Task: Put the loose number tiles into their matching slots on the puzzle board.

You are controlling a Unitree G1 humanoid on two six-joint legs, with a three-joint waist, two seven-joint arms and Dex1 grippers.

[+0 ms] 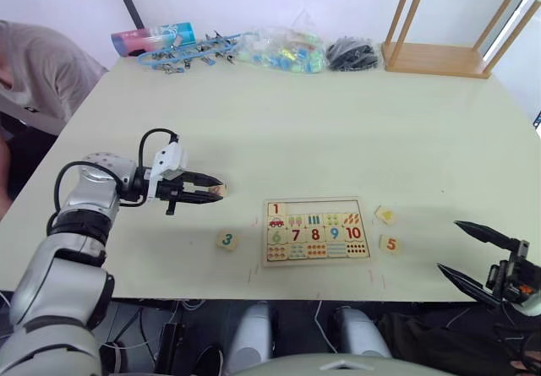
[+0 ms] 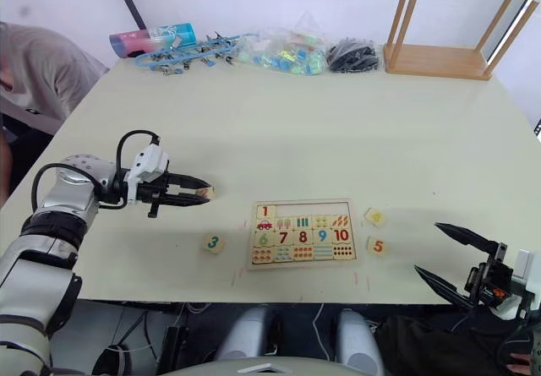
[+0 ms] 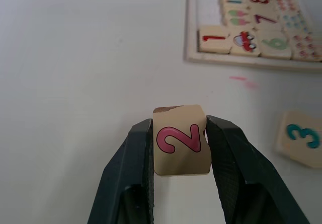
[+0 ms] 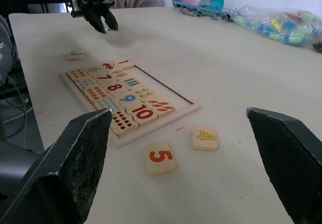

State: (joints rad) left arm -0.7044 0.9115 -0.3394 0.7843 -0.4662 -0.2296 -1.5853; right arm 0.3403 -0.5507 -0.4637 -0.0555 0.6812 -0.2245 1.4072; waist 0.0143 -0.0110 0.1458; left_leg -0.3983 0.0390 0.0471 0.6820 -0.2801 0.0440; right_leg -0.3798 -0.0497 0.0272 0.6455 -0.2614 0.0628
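Wooden 2 tile (image 3: 181, 146) sat clamped in left gripper (image 1: 213, 193), left-centre of frame — transport step; next, carry to puzzle board (image 1: 314, 260) slot beside 1 tile (image 1: 275, 209). Right gripper (image 1: 463, 253) gaped, idle.

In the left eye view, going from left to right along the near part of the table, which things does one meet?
Left pincer holding the 2 tile → 3 tile → puzzle board → 4 tile, 5 tile → right pincer.

Left hand (image 2: 199, 195) apparently grips tile (image 2: 205, 193).
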